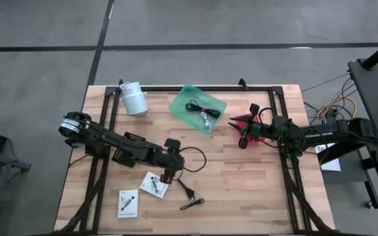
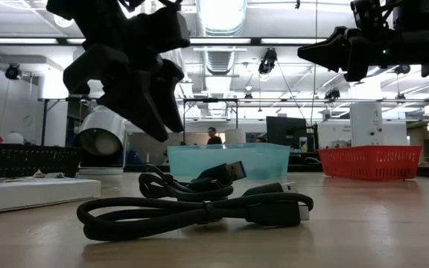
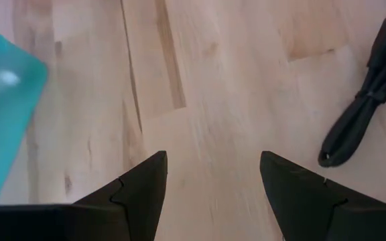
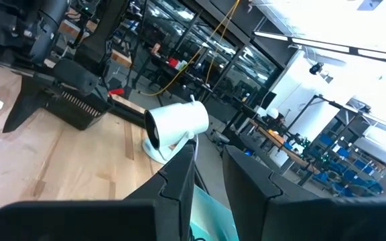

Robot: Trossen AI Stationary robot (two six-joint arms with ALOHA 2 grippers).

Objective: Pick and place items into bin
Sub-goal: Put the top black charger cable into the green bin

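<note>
My left gripper (image 1: 168, 174) (image 3: 213, 161) (image 2: 166, 123) hangs open above bare wood near the table's middle, pointing down and touching nothing. Just right of it lies a black coiled cable (image 1: 195, 157) (image 3: 364, 107), and more black cable (image 1: 189, 193) (image 2: 199, 212) lies nearer the near edge. Two white packets (image 1: 153, 185) (image 1: 128, 202) lie flat on the wood by the left gripper. The teal bin (image 1: 210, 98) (image 2: 229, 160) stands at the far middle with a black cable (image 1: 199, 111) inside. My right gripper (image 1: 243, 134) (image 4: 210, 157) (image 2: 315, 52) hovers right of the bin, with only a narrow gap between its fingers, empty.
A red slotted basket (image 1: 240, 122) (image 2: 371, 162) sits under the right gripper. A white cylinder (image 1: 134, 98) (image 4: 176, 124) stands far left of the bin. A black frame (image 1: 176, 87) runs along the table's edges. Bare wood (image 1: 248, 183) spreads on the near right.
</note>
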